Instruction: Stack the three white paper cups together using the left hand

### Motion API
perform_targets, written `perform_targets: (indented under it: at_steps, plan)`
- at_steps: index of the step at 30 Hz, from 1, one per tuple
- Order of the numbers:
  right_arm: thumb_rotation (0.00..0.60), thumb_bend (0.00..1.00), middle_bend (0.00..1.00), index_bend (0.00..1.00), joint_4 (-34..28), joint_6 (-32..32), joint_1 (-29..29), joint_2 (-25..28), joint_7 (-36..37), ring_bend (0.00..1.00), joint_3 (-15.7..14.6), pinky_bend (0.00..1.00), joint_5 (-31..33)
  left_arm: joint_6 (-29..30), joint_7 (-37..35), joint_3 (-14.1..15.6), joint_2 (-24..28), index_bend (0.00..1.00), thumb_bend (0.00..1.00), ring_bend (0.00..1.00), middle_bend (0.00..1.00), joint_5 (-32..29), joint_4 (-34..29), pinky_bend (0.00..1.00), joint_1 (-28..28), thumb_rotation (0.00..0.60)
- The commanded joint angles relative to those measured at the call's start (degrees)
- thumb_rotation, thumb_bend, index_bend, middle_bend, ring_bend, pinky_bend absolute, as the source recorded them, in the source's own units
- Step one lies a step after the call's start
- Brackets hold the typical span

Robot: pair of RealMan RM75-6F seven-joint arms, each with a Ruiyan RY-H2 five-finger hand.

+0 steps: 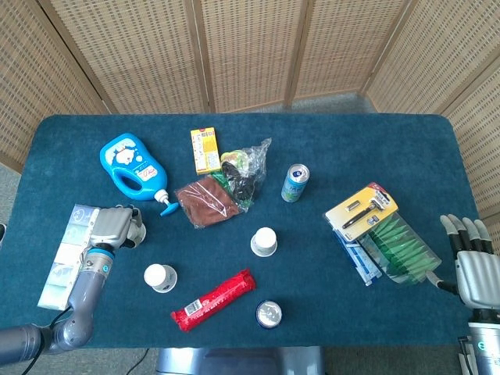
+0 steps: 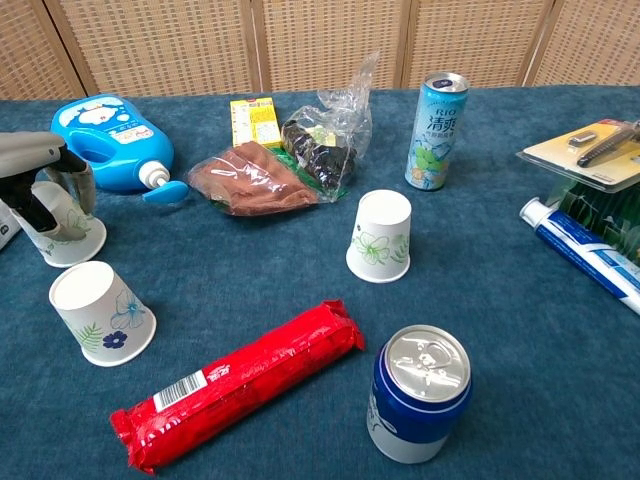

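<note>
Wrapping the leftmost paper cup, the left hand is closed around it; a second cup is seen just beside it, a third well apart.

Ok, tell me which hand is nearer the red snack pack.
Left. The left hand wraps a paper cup up and to the left of the red snack pack; the right hand sits far off at the table's right edge.
</note>
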Motion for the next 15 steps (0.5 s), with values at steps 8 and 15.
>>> perform_targets:
  at_steps: [8, 15]
  plan:
    - [0.6, 0.1, 0.0, 0.06, -0.1, 0.0, 0.0, 0.0, -0.3, 0.0, -0.1, 0.0, -0.1, -0.5, -3.6, -1.4, 2.4, 0.52, 0.31, 0.36, 0.41, 0.8, -3.0, 0.61, 0.9, 0.6]
    - [0.6, 0.1, 0.0, 0.06, 0.1, -0.3, 0.1, -0.2, -0.5, 0.0, -0.3, 0.0, 0.0, -4.7, -10.9, -4.6, 8.8, 0.53, 0.31, 0.37, 0.42, 0.5, -11.5, 0.62, 1.4, 0.6]
